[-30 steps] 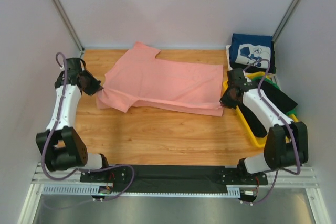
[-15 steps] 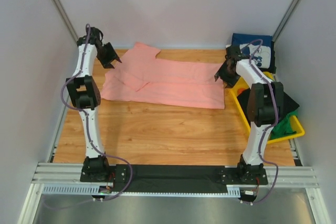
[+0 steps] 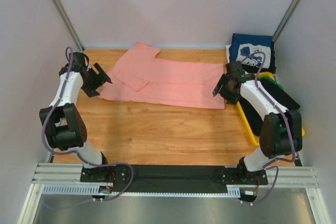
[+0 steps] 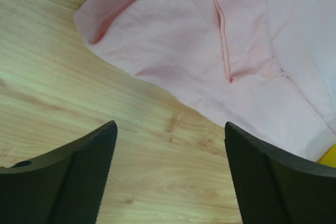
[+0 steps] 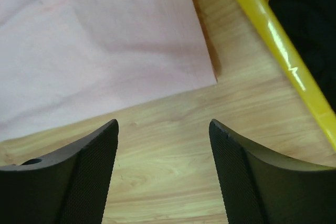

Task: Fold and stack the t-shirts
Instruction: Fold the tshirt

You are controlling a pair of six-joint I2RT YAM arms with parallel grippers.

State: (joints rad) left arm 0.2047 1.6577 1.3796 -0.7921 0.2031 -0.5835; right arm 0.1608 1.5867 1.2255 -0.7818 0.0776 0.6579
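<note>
While the pink t-shirt (image 3: 168, 80) lies spread, both end effectors (image 3: 101, 86) (image 3: 219, 90) gape.

The wooden table (image 3: 157, 129) carries a salmon-pink t-shirt (image 3: 173, 80) and yellow bin (image 5: 286, 61).

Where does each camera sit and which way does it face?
Top external: above, behind the bases, facing down on the table; left arm and right arm show.
Left wrist: on the left arm, facing down past the open left gripper at the pink t-shirt.
Right wrist: likewise, past the right gripper, at shirt corner and yellow bin.
Shared: t-shirt and table.
</note>
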